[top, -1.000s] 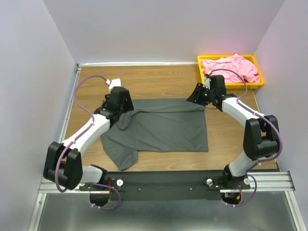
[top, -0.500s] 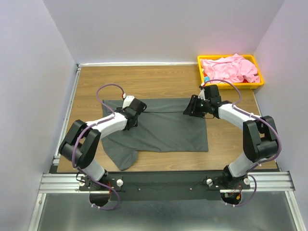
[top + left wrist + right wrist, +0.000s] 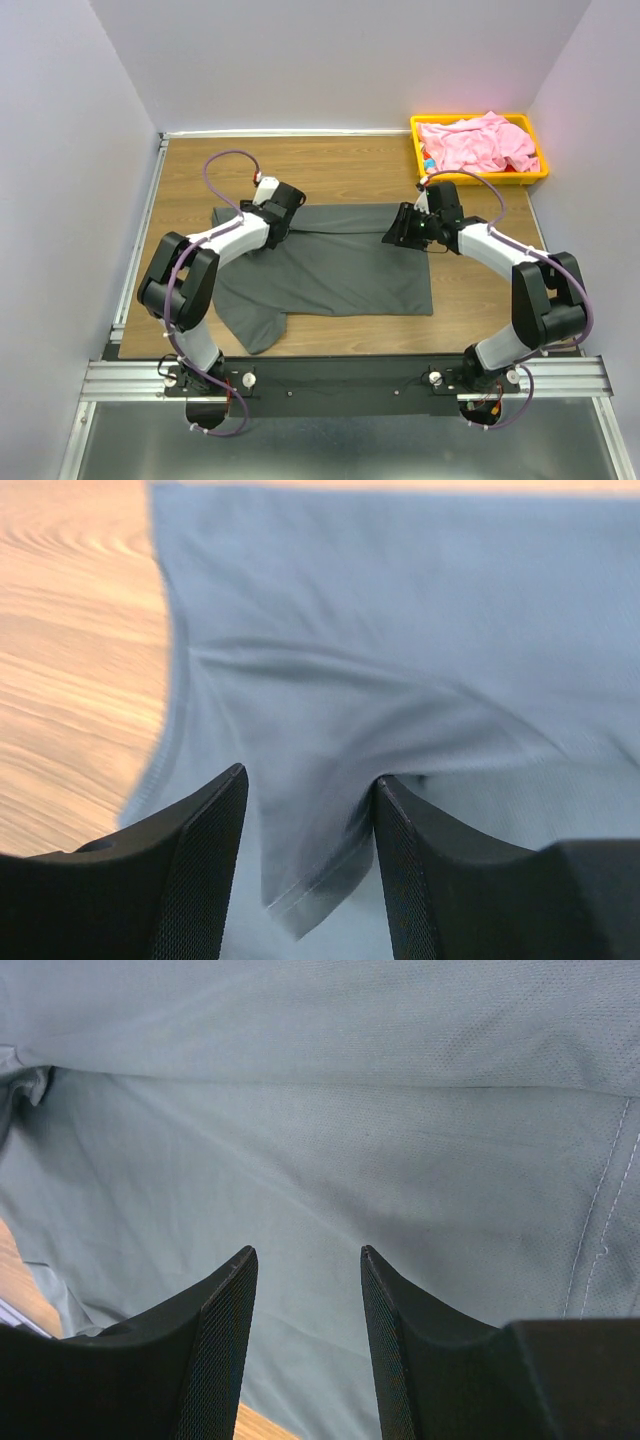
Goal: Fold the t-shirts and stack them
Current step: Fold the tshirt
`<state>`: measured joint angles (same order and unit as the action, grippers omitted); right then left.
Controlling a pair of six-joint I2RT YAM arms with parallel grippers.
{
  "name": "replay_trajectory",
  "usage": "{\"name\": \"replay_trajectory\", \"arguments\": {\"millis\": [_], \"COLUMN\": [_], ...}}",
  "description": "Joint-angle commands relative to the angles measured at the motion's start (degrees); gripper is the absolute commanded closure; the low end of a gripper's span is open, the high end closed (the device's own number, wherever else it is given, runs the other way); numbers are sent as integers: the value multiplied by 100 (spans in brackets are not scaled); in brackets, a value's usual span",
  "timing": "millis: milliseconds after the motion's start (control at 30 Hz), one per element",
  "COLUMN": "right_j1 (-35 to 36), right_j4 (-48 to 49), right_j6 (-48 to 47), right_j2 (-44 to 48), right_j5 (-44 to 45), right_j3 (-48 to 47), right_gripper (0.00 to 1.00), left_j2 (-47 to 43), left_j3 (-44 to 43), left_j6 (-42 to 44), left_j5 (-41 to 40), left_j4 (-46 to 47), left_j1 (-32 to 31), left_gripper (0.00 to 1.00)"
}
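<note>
Pale walls (image 3: pixel 60 150) enclose the wooden table (image 3: pixel 330 170) on three sides, and both arms rise from the rail (image 3: pixel 350 378) at its near edge.

1. Locate the left gripper (image 3: pixel 272 232) over the far-left corner of the dark grey t-shirt (image 3: pixel 340 265). This t-shirt lies spread across the middle of the table, with one sleeve (image 3: pixel 250 325) pointing toward the near-left corner.
2. Check the left wrist view. The left gripper (image 3: pixel 310 777) has its fingers (image 3: pixel 215 860) set moderately apart, with a clear gap between them. The dark grey t-shirt (image 3: pixel 400 600) fills most of this view. A loose hemmed fold (image 3: pixel 310 900) of cloth lies in the gap below the tips, and bare wood (image 3: pixel 70 630) shows to the left. You cannot tell from this view whether the tips touch the cloth.
3. Locate the right gripper (image 3: pixel 393 232) over the far-right part of the same shirt, just inside its far edge.
4. Check the right wrist view. The right gripper (image 3: pixel 306 1252) also has its fingers (image 3: pixel 225 1330) moderately apart and holds nothing. Smooth cloth of the dark grey t-shirt (image 3: pixel 350 1110) lies beneath, with a stitched hem line (image 3: pixel 600 1210) at the right.
5. Note the yellow tray (image 3: pixel 537 172) in the far-right corner of the table. The pink t-shirt (image 3: pixel 480 145) lies crumpled inside it, well apart from the grey one.
</note>
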<state>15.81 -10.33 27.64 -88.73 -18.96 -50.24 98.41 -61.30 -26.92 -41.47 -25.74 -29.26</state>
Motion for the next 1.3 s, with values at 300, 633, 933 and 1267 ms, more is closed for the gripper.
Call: {"name": "replay_trajectory", "arguments": {"millis": [300,633,933,1267], "right_j1": [53,1202,2478,3076], "right_j4": [5,13,583,980], "right_j6": [-4,-136,-241,-215], "right_j2": [172,-478,-1831,-3475], "right_j5": [-99,392,1210,991], "right_j3": [41,-1012,-2481,-4028], "right_gripper": [47,54,58,63], "left_j2": [494,592,152,91], "left_j3": [-646,-700,-278,-76], "left_j6": [731,828,618,389], "left_j5": [-133,622,2089,2986], "left_j4": [604,921,1167,1413], "left_j1": [684,886,1325,1783], "left_gripper": [41,39,37,37]}}
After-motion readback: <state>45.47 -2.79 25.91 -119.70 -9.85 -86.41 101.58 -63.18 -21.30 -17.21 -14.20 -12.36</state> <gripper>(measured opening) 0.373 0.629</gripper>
